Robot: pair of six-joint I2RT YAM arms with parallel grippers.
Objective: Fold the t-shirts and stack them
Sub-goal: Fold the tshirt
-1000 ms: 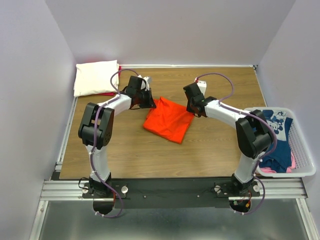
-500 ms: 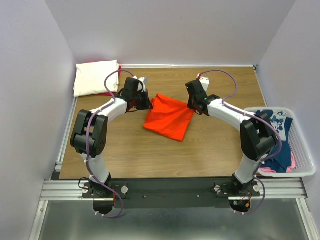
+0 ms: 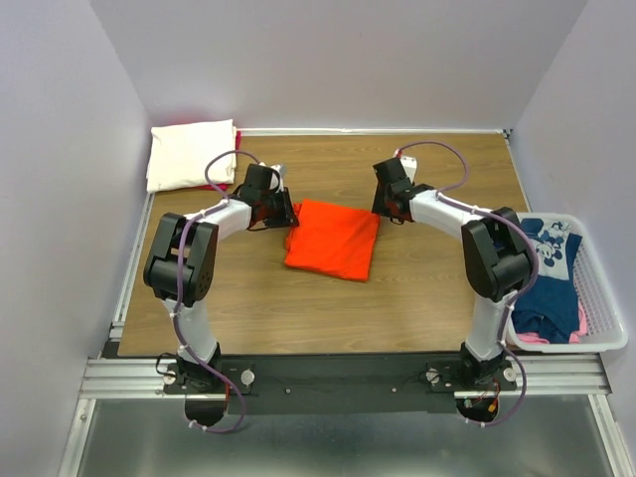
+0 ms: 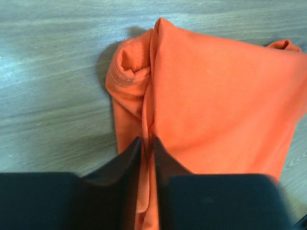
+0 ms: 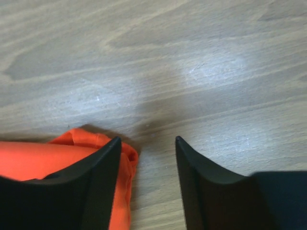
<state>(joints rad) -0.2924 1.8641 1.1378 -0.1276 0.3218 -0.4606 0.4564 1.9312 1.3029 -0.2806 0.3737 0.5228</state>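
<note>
The orange t-shirt (image 3: pixel 333 238) lies folded into a rough rectangle at the middle of the top view, flat on the wooden worktop (image 3: pixel 417 298). The left gripper (image 4: pixel 147 142) is at the shirt's upper-left corner. In the left wrist view its two fingers stand almost together, opening around a raised ridge of orange cloth, and the fabric bunches up just beyond the tips. The right gripper (image 5: pixel 147 141) is at the shirt's upper-right corner with its jaws spread wide. Bare wood and part of the orange corner show between them. The finger at the left of that view stands over the rumpled orange corner; whether it touches the cloth I cannot tell.

In the upper left of the top view a folded cream-white t-shirt (image 3: pixel 191 154) rests on a red-pink t-shirt (image 3: pixel 214 186), of which only an edge shows. At the right edge a white lattice basket (image 3: pixel 601 288) holds a navy t-shirt (image 3: pixel 549 283) with a white cartoon print, and a bit of pink cloth (image 3: pixel 537 338) shows beneath it.
</note>
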